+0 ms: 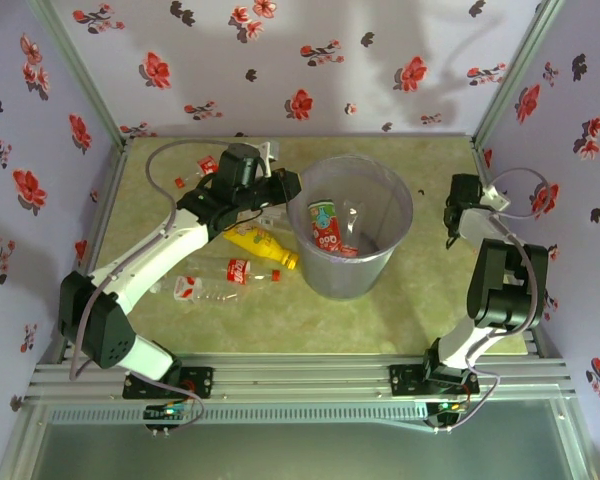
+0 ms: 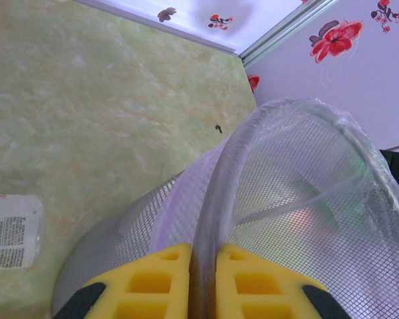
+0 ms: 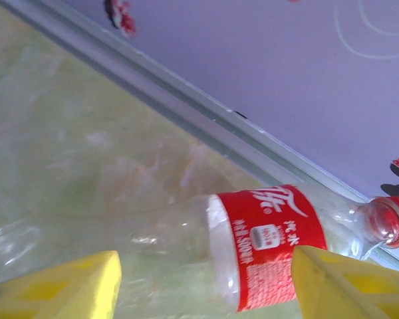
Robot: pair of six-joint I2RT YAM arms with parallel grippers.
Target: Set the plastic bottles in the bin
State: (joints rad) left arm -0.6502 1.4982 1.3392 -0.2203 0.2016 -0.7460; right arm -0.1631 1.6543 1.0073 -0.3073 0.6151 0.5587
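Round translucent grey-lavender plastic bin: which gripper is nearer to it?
Left. The left gripper has its fingers shut on the bin rim; the right gripper is apart, right of the bin, open around a clear red-labelled plastic bottle.

Translucent mesh plastic bin (image 2: 306, 199); glossy clear plastic bottle (image 3: 186, 246); matt marbled table (image 2: 86, 100).

The upright bin (image 1: 352, 282) holds a red-labelled bottle (image 1: 326, 228); a yellow bottle (image 1: 263, 247) lies just beside it.
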